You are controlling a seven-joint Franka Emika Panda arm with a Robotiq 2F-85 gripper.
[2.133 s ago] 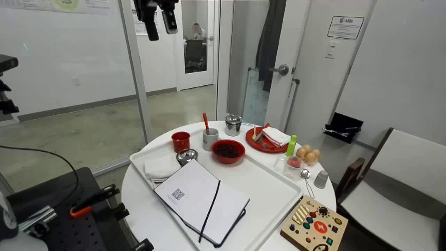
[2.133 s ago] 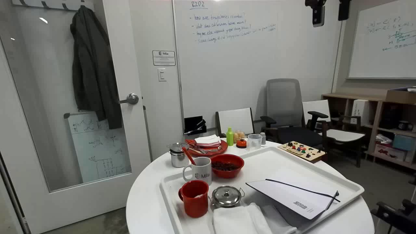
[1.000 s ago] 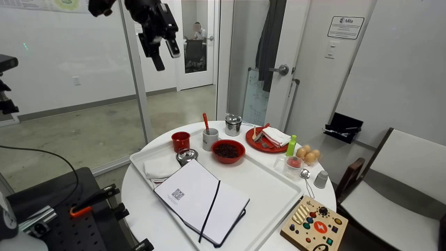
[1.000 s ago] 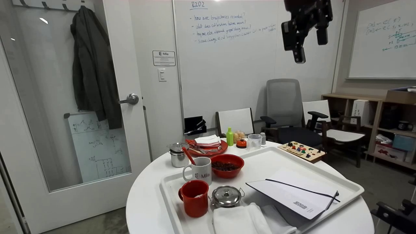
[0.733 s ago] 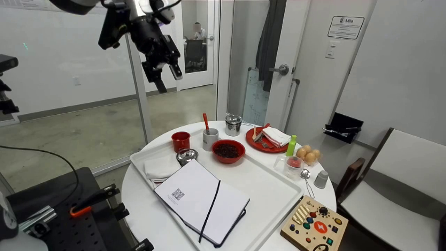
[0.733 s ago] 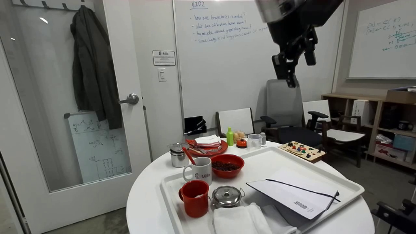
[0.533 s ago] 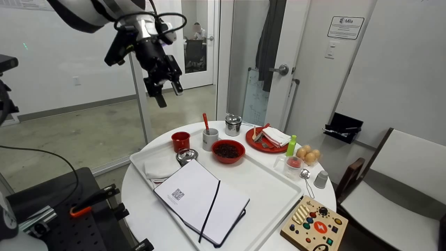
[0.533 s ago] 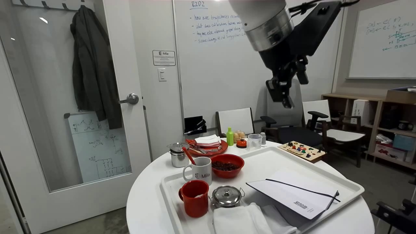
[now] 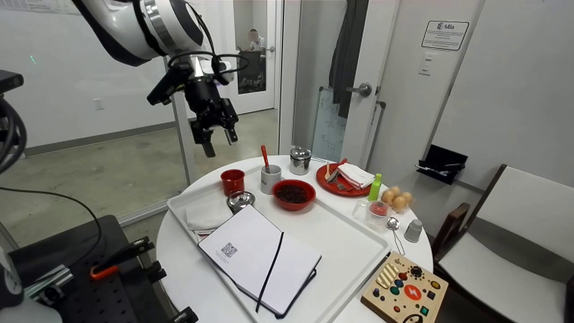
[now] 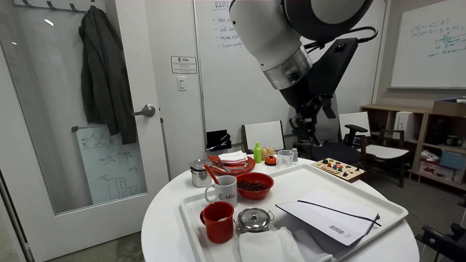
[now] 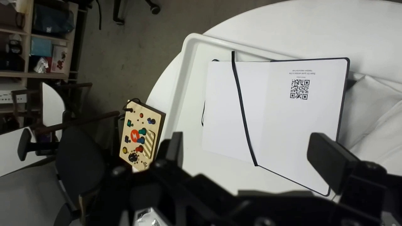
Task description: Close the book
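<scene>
The gripper (image 9: 220,143), its fingers (image 11: 325,158) spread apart, hangs well above the level of the book (image 9: 258,260), which lies open below it on the tray (image 9: 341,242), with a wooden board (image 9: 403,291) farther from it, outside the tray.

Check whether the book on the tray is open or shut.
Open: the book lies with white insides up, a dark strap across them.

Both exterior views slant down over the surface (image 9: 195,276) from different sides; the steeper wrist view shares the book (image 11: 279,116).
</scene>
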